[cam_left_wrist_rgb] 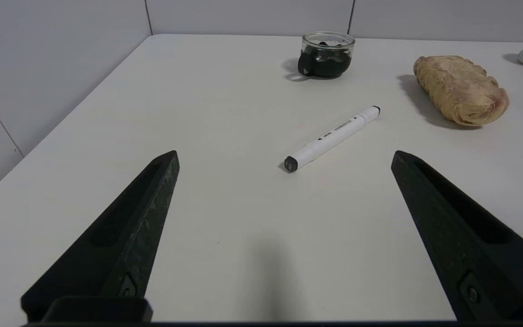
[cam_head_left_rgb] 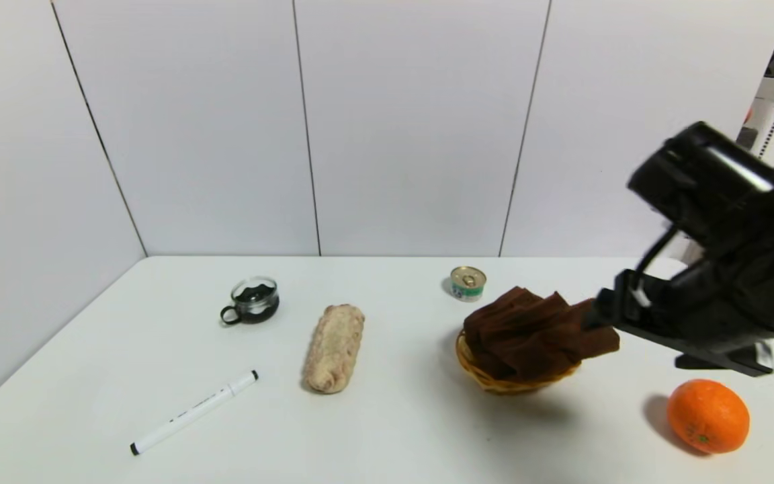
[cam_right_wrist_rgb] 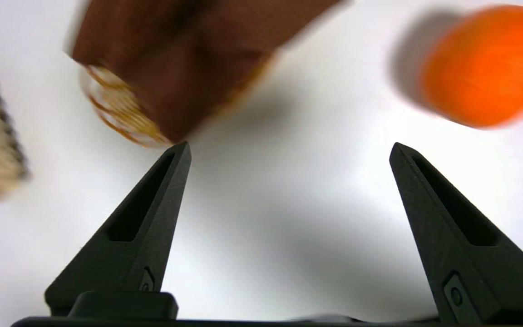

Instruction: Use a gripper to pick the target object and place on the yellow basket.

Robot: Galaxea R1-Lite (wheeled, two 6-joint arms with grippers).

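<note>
Towel in basket, right gripper open beside it

Brown towel (cam_head_left_rgb: pixel 528 329) is seated in the yellow basket (cam_head_left_rgb: pixel 488 383), draped over the rim on the side toward the right gripper (cam_right_wrist_rgb: pixel 291 145). Right fingers are spread, nothing pinched. Orange (cam_head_left_rgb: pixel 707 416) sits near the table's right side; bare tabletop (cam_head_left_rgb: pixel 414 430) lies between it and the basket. Can (cam_head_left_rgb: pixel 468 284) is close behind the basket, near the back edge. Bread (cam_head_left_rgb: pixel 334 348) is well apart, toward the left. Left gripper (cam_left_wrist_rgb: pixel 285 154) is parked above the table's left part, fingers spread, marker (cam_left_wrist_rgb: pixel 332 139) beyond them.
</note>
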